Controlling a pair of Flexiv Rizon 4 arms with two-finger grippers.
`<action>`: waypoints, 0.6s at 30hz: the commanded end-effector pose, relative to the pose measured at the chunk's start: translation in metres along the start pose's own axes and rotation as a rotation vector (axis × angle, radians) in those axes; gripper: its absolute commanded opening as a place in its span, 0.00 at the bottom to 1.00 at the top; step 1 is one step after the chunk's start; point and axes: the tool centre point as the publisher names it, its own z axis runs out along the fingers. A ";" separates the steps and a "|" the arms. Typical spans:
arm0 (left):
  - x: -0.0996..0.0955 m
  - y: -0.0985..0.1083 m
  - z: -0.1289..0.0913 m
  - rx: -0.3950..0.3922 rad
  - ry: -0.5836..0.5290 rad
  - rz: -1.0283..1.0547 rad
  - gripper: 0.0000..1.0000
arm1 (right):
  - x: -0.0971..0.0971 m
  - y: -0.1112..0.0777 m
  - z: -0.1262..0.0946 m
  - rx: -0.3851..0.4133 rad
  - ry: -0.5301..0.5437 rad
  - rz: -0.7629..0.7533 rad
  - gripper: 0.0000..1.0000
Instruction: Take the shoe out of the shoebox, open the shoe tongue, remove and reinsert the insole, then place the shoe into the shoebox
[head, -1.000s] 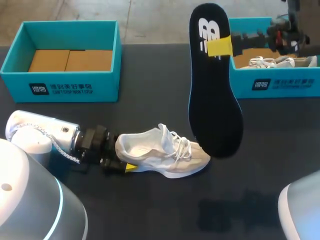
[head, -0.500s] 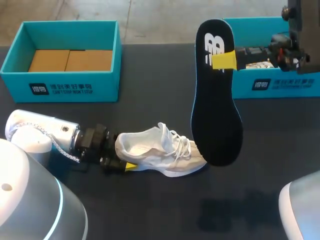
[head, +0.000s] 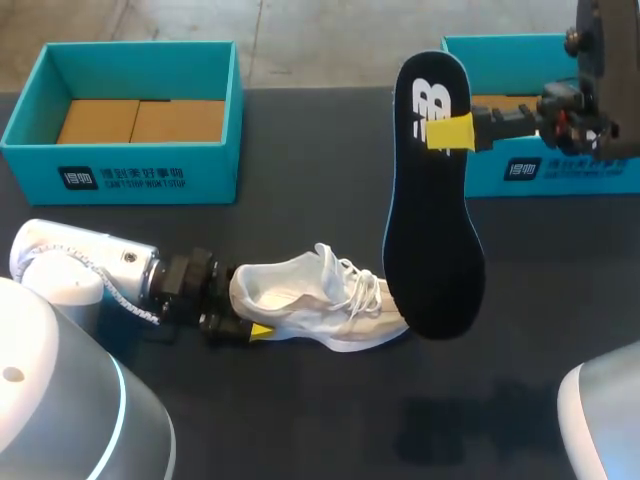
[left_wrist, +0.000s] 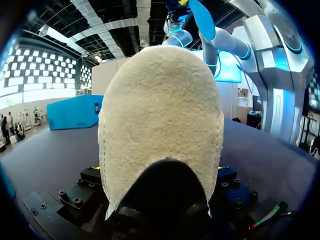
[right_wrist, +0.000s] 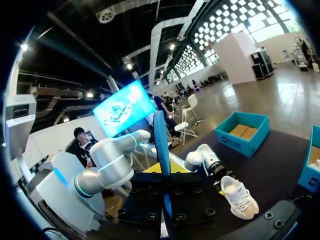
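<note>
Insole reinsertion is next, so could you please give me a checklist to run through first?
1. Right gripper shut on the insole: ok.
2. Left gripper shut on the shoe at its heel: ok.
3. Shoe upright on the table: ok.
4. Insole lined up over the shoe: not ok, it hangs on end in the air.
5. Tongue pulled open enough: cannot tell.
</note>
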 end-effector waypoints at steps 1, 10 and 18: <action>-0.005 0.005 0.000 -0.005 0.006 0.006 0.27 | -0.001 0.002 0.003 0.003 0.001 0.001 0.00; -0.007 0.005 -0.006 -0.016 0.011 0.014 1.00 | -0.001 0.002 0.003 0.003 0.001 0.001 0.00; -0.011 -0.001 -0.012 -0.043 0.013 0.038 1.00 | -0.001 0.002 0.003 0.003 0.001 0.001 0.00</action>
